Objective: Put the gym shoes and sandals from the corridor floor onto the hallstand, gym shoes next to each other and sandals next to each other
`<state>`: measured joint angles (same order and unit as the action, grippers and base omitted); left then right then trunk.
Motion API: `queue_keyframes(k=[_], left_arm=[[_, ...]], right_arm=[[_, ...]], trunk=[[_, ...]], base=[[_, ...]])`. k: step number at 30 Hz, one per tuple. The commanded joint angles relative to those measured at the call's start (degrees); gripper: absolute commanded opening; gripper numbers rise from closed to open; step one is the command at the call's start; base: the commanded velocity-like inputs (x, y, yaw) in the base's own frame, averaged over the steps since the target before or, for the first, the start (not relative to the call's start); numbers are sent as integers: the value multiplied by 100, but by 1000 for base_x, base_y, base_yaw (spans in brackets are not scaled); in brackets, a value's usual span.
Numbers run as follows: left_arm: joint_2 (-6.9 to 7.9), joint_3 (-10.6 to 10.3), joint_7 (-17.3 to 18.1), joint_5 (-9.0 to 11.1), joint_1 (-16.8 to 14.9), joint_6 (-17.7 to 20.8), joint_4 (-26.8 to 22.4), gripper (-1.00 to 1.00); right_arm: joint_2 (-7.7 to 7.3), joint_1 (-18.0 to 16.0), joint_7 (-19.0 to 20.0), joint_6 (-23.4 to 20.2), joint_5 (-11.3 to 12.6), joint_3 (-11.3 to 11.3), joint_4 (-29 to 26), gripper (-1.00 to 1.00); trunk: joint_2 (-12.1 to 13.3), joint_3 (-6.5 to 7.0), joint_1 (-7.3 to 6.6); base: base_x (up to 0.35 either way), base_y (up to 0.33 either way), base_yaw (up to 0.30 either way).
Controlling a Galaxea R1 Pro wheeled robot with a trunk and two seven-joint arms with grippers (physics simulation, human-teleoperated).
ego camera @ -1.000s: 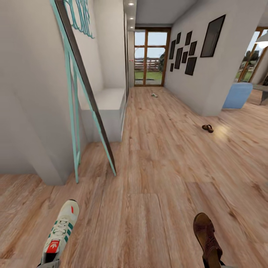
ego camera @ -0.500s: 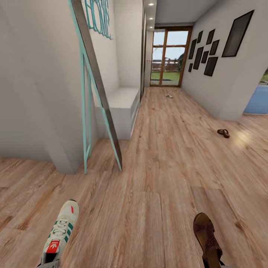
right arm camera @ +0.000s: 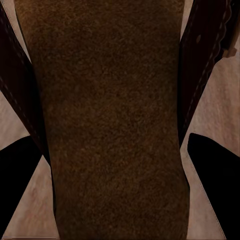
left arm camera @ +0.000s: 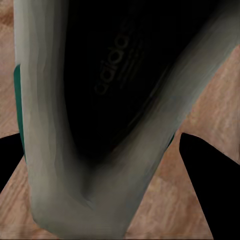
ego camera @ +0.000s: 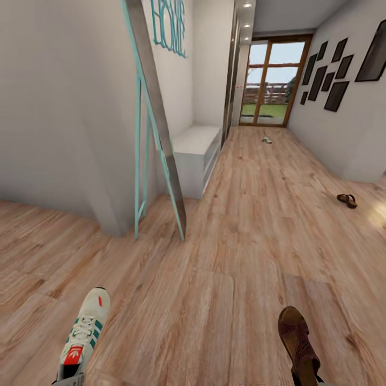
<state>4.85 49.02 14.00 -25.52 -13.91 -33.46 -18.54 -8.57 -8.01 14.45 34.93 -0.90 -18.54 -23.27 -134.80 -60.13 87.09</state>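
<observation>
A white gym shoe (ego camera: 84,335) with green stripes hangs low at the near left, my left gripper (left arm camera: 100,145) shut on it; its dark inside (left arm camera: 112,75) faces the wrist camera. My right gripper (right arm camera: 114,142) is shut on a brown sandal (ego camera: 297,343) at the near right, its dark brown footbed (right arm camera: 107,120) between the black fingers. The other gym shoe (ego camera: 266,140) lies far down the corridor floor (ego camera: 241,241). A second sandal (ego camera: 347,200) lies at the right. The light grey hallstand (ego camera: 198,153) stands against the left wall ahead.
A teal-framed mirror (ego camera: 161,134) stands by the left wall just before the hallstand, its feet on the floor. A grey wall corner (ego camera: 107,203) juts out at the left. A glass door (ego camera: 273,86) ends the corridor, and dark picture frames (ego camera: 335,96) hang on the right wall.
The camera has turned to the left, so the corridor, hallstand and floor shoes have shifted right in the picture. The held gym shoe and sandal keep their places in the grippers.
</observation>
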Motion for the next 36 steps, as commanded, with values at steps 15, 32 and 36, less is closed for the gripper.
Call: queue_keyframes(k=[15, 32, 36], left_arm=[[-2, 52, 50, -6, -7, -15, -1, -100], [-2, 55, 50, -6, -7, -12, -1, -100], [-2, 55, 50, -6, -7, -14, -1, -100]], right_arm=[[2, -5, 58, 13, -6, -44, 6, -100], [4, -4, 58, 13, -6, -44, 5, -100], [4, -4, 58, 13, -6, -44, 6, -100]], trunk=[[-2, -4, -3], [-2, -4, -3], [-2, -4, -3]], base=[[-221, -217, 278], [-229, -205, 278], [-234, -201, 278]])
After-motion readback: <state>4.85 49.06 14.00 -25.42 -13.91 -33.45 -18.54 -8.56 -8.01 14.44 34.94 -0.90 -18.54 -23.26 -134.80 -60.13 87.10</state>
